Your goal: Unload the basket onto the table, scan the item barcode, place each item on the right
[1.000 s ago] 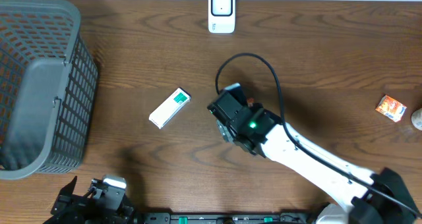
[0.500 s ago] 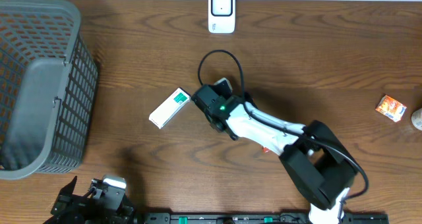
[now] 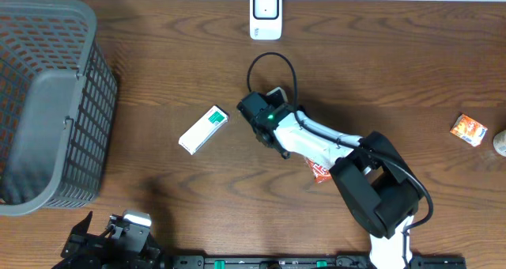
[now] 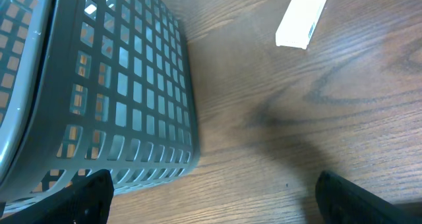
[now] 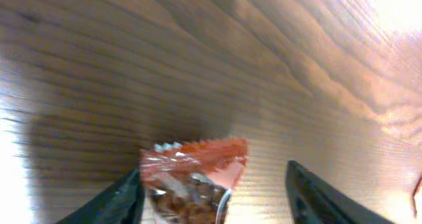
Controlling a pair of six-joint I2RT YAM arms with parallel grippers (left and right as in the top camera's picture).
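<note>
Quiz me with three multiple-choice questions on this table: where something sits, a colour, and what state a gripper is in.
1. Where on the table does the white scanner stand?
A near edge
B far edge, centre
C right corner

2. What colour is the basket?
A grey
B red
C blue

3. What state is the left gripper in?
A shut on a box
B open, empty
C shut on a packet

Answers:
1. B, it stands at the top edge of the overhead view.
2. A, its mesh is grey.
3. B, its jaws stand wide with nothing between.
</note>
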